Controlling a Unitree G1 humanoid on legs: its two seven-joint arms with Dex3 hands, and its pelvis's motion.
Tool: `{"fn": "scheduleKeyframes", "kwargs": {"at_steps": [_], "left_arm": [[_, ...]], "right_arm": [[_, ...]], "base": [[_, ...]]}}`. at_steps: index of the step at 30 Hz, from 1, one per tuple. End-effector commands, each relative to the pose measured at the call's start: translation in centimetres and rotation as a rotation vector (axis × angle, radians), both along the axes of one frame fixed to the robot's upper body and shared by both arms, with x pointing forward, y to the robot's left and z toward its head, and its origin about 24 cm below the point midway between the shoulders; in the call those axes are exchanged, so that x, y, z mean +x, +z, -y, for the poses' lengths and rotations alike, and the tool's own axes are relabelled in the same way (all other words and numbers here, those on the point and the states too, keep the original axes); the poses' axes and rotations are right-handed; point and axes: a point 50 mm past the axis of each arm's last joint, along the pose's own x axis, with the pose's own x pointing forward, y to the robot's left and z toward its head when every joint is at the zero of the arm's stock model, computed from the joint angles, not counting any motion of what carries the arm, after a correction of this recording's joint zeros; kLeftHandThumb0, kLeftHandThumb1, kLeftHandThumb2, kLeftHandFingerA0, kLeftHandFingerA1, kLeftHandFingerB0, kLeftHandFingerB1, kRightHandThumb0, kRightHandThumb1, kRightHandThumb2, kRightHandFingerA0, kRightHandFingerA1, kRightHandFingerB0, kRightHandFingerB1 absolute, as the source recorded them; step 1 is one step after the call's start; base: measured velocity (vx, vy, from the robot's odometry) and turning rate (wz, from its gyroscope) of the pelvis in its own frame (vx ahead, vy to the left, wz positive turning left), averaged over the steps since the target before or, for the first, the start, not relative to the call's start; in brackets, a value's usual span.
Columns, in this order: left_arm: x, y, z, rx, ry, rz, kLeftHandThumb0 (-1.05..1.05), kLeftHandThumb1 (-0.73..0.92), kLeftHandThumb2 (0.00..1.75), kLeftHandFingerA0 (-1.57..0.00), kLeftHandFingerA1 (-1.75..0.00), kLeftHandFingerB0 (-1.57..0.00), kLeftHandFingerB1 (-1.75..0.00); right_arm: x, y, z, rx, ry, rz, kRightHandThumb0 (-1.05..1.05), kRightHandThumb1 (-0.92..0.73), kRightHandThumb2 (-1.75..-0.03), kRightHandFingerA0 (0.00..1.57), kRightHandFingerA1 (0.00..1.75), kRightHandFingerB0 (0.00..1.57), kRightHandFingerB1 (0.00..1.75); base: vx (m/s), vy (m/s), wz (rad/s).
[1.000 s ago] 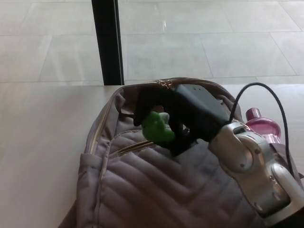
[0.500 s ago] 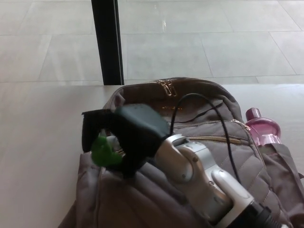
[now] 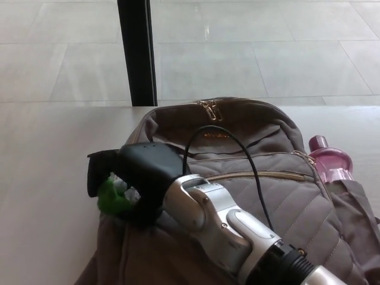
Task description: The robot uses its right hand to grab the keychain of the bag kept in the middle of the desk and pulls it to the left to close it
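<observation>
Black right hand (image 3: 127,177) clamped on the green keychain (image 3: 110,200) at the bag's (image 3: 255,142) nine o'clock edge.
Looks soft, light and squashy; best gripped near where it joins the zip (image 3: 261,176). Pink bottle (image 3: 328,159) sits at three o'clock.

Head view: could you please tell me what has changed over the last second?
The robot's right hand, shut on the bright green keychain, has pulled it from the middle of the grey quilted fabric backpack to its left edge, and the gold zipper line now shows closed behind it. The backpack, the pink plastic bottle beside it and the black post stayed put.
</observation>
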Motion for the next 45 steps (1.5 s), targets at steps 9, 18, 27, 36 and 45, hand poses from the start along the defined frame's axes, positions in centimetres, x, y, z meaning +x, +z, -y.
{"fn": "scheduleKeyframes", "kwargs": {"at_steps": [9,18,27,36,45], "left_arm": [[1.1,-0.3,0.5,-0.003,-0.028,0.002,-0.99,0.92,0.85,-0.66,-1.35,-0.34,-1.24],[2.5,-0.8,1.5,-0.018,-0.064,0.018,-0.73,0.70,1.31,-1.17,-1.32,-0.32,-0.87],[3.0,-1.1,2.1,-0.015,-0.102,0.001,-0.96,0.92,0.86,-0.68,-1.24,-0.39,-1.11],[3.1,-1.1,2.1,-0.029,-0.098,0.010,-0.99,0.92,0.86,-0.70,-1.32,-0.36,-1.25],[2.8,-1.0,1.7,-0.014,-0.089,-0.006,-0.95,0.92,0.87,-0.71,-1.25,-0.40,-1.12]], "right_arm": [[-1.8,4.7,-7.2,0.202,0.046,0.035,-0.30,-0.44,-1.06,0.94,1.75,0.80,1.54],[-3.2,6.7,-9.5,0.255,0.087,0.052,-0.28,-0.55,-0.92,0.83,1.63,0.73,0.96],[-4.1,7.9,-10.9,0.294,0.115,0.015,-0.28,-0.65,-0.81,0.83,1.54,0.69,0.83],[-4.4,8.4,-11.5,0.292,0.154,-0.044,-0.25,-0.65,-0.88,0.77,1.69,0.67,1.22],[-1.9,9.2,-9.4,-0.025,0.223,-0.330,-1.05,-0.60,-0.65,0.00,0.00,0.00,0.10]], "base": [[0.00,0.000,0.00],[0.00,0.000,0.00],[0.00,0.000,0.00],[0.00,0.000,0.00],[0.00,0.000,0.00]]}}
